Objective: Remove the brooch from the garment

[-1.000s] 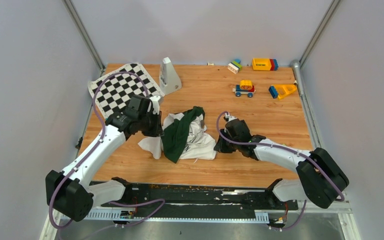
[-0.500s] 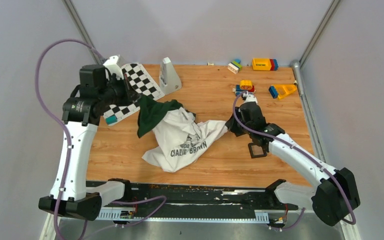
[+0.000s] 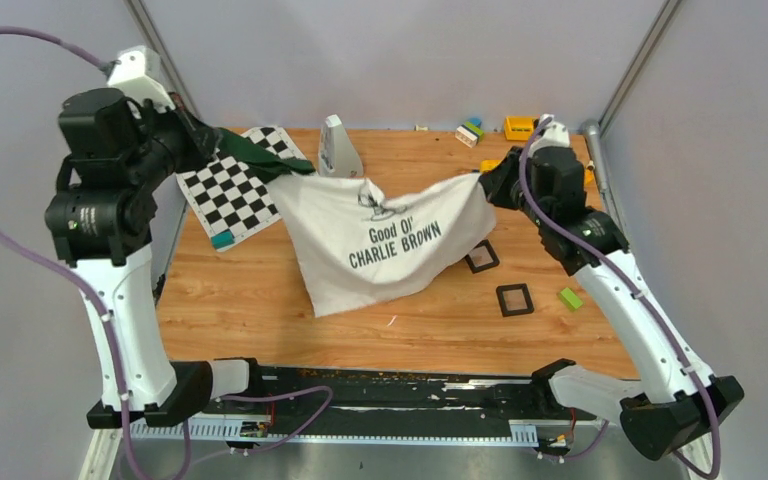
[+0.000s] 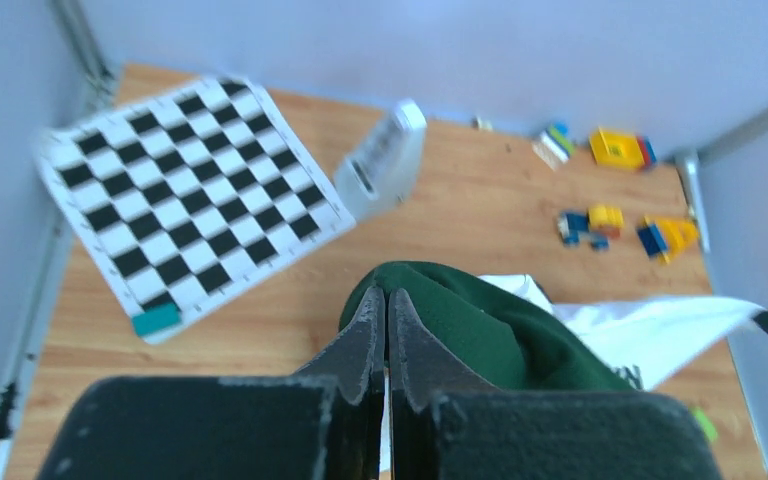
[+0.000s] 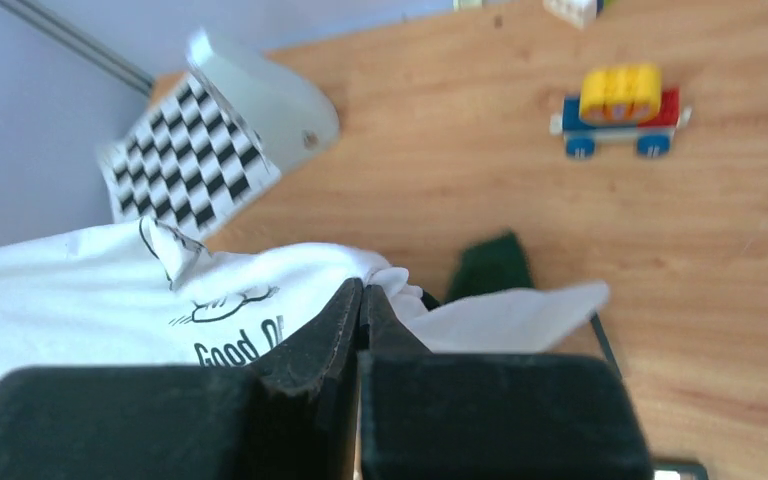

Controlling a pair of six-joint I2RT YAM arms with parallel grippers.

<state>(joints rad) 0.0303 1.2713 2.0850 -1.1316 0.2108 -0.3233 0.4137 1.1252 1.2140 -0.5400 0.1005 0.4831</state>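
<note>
Garment up in the air, spread wide between my two pincers, high over the table! My left pincer is clamped tight on the dark green sleeve, fingers pressed together with the green cloth bunched at their tips. My right pincer is pinched shut on the white cloth at the opposite top corner, with folds of it gathered at the fingertips. The chest faces the top camera, with the black cartoon above the lettering "Good Ol' Charlie Brown". The lower hem hangs down to a point toward the near side.

The brooch: I cannot make it out anywhere on the cloth, as it is too small to pick out in any view.

Now the containers. One small black square tray sits on the wood just beside the shirt's right edge, partly tucked under the hanging cloth. A second black square tray lies near it, closer to my bases and clear of the shirt. Both are too small for me to tell what they hold. A small green block rests just to the right of that second tray.

Behind the shirt, the chequered mat lies at the far left with a white wedge-shaped stand next to it. A toy car and other coloured toy blocks are along the far edge.
</note>
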